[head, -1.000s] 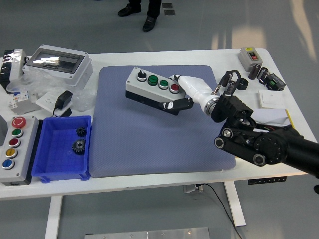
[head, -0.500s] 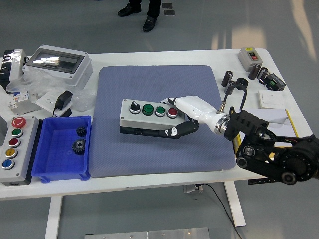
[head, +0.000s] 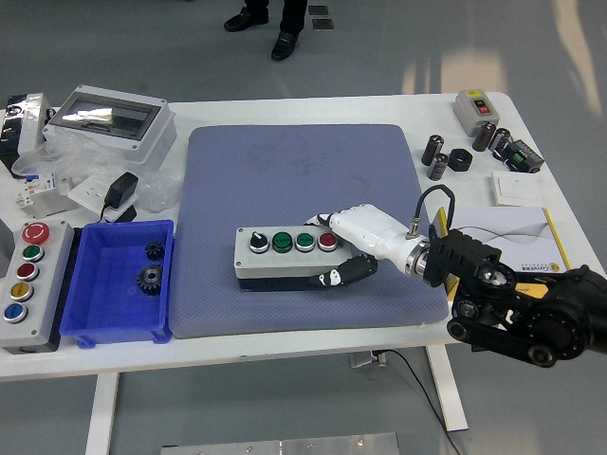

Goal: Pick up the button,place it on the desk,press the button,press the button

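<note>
Lower centre of frame: the right hand (head: pixel 353 248), white shell with black fingers, grasps the box-shaped grey button box (head: pixel 287 254) at its right end, low on the blue quilted pad (head: pixel 285 171). Letting go too early or unevenly could tip the box on the soft padding. Beyond, the hard white desk (head: pixel 398 109).

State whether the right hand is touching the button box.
Touching. The head view shows the right hand wrapped around the button box's right end, fingers against its front.
</note>
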`<state>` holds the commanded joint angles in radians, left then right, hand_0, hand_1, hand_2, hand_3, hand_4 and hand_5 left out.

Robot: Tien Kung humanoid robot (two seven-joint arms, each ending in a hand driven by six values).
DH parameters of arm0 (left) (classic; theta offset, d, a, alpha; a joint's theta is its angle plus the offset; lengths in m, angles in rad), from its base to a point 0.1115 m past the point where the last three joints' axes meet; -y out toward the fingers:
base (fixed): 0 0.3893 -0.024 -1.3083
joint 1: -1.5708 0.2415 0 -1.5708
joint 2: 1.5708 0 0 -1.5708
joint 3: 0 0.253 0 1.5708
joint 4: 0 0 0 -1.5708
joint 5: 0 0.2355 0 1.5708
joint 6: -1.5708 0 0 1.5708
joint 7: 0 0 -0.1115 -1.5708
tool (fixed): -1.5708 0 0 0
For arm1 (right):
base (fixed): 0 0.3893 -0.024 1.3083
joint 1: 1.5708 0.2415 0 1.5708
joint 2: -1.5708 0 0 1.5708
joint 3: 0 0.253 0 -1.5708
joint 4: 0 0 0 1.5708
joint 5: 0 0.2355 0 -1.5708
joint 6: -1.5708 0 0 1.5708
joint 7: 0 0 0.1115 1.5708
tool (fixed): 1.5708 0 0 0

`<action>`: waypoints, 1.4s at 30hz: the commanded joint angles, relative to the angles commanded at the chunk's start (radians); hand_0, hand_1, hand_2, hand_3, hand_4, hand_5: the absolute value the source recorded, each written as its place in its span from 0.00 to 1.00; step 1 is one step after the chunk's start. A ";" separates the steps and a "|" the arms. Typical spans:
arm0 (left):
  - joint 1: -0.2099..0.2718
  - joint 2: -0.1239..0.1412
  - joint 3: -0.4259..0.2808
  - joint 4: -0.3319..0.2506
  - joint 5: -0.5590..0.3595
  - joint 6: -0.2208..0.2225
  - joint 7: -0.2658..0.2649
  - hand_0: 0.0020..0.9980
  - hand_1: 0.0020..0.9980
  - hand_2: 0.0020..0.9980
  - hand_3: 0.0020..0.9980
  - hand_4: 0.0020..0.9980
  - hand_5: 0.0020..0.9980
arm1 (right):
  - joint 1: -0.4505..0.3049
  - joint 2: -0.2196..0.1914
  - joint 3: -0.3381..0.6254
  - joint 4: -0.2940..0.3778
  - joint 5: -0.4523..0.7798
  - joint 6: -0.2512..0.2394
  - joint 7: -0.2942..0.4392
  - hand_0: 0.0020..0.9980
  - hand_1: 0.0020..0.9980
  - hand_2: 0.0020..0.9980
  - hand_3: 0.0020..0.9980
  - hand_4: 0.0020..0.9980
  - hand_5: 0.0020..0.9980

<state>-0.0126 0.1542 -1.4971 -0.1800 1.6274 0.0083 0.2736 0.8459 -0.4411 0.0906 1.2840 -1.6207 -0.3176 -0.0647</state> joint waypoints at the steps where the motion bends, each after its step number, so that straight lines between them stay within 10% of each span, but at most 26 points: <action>1: -0.001 0.000 0.000 0.000 0.000 0.000 0.000 0.62 0.57 0.54 0.58 0.49 0.25 | 0.000 0.000 0.001 -0.001 0.000 0.001 -0.001 0.28 0.36 0.36 0.30 0.10 0.00; 19: -0.011 0.003 0.005 0.000 -0.001 -0.003 -0.001 0.62 0.57 0.54 0.58 0.49 0.25 | -0.010 -0.011 0.046 -0.010 0.062 0.070 -0.021 0.50 0.54 0.53 0.44 0.22 0.00; 20: -0.011 0.003 0.005 0.000 0.000 -0.004 -0.001 0.62 0.57 0.54 0.58 0.49 0.24 | -0.011 -0.012 0.048 -0.010 0.067 0.071 -0.019 0.66 0.67 0.66 0.67 0.24 0.00; 42: -0.015 0.005 0.014 0.000 0.001 -0.007 0.001 0.62 0.56 0.54 0.58 0.49 0.24 | -0.013 -0.023 0.077 -0.028 0.187 0.128 0.009 0.88 0.84 0.85 0.91 0.39 0.00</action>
<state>-0.0276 0.1596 -1.4836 -0.1800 1.6286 0.0010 0.2746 0.8328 -0.4637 0.1680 1.2563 -1.4338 -0.1897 -0.0558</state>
